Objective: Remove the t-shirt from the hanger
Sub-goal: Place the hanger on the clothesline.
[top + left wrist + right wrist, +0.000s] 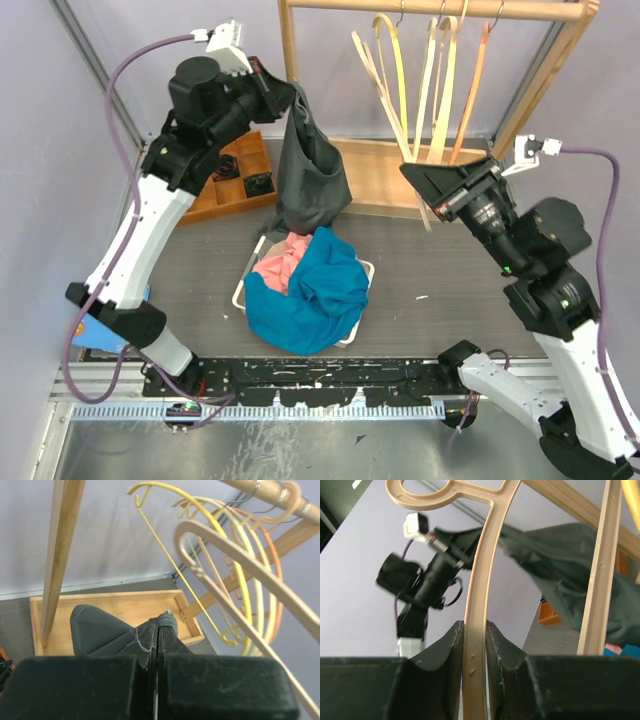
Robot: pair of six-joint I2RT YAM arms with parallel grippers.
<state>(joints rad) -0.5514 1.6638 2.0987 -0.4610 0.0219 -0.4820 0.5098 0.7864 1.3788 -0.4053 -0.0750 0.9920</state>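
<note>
At the top of the overhead view, the light wooden clothes rail (440, 8) carries several spare hangers (445, 90). Left of centre, the dark grey t-shirt (310, 175) hangs limp beside the shallow wooden tray (385, 175). It is lifted high, probably so that it drapes clear of the beige plastic hanger (477, 605). The hanger sits well to the right, apparently braced there while the cloth comes away. The left gripper (159, 625) has its fingers pinched together on a fold of the shirt. The right gripper (475, 635) has its fingers clamped on the hanger's arm.

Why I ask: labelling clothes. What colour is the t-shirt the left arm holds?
Dark grey; the t-shirt shows best in the top external view.
</note>
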